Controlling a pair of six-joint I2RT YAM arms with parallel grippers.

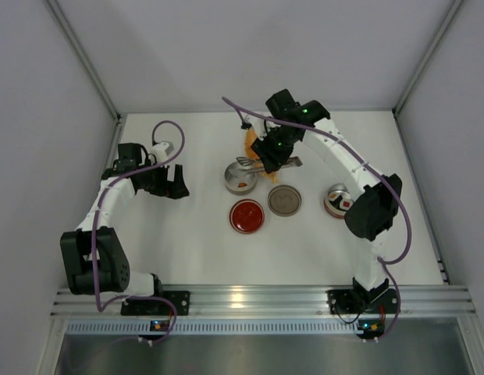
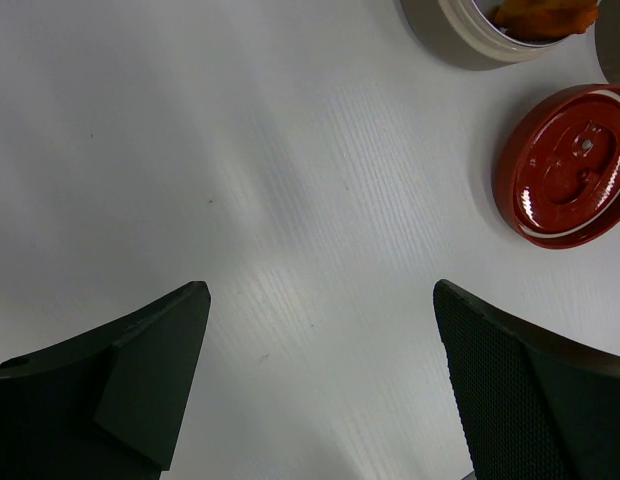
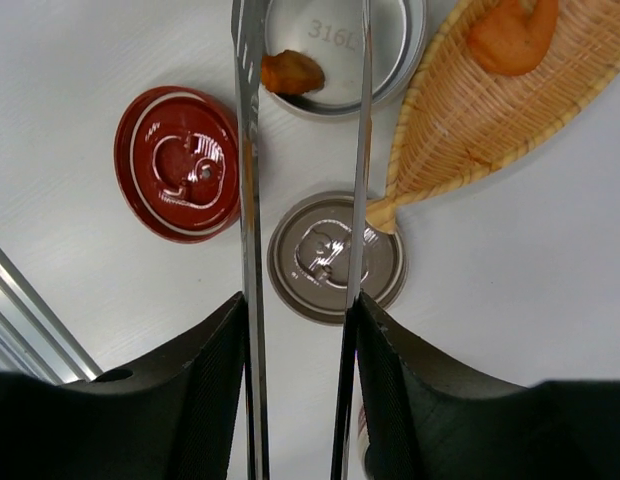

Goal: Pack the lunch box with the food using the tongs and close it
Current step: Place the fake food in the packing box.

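Top view: left fingers open, empty, near counter's left edge. Right fingers just right of lunch box, mid-counter toward far edge.

Left wrist view: left fingers wide apart over counter; red lid beyond.

Right wrist view: right fingers clamp tongs, arms spread. Food piece in lunch box, between tong arms. Second piece in wicker dish. Steel lid just beside dish.

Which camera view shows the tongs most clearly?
The right wrist view: both silver arms of the tongs run from the right pincer to the steel lunch box. The top view shows them smaller, partly hidden by the gripper; the left wrist view shows none.
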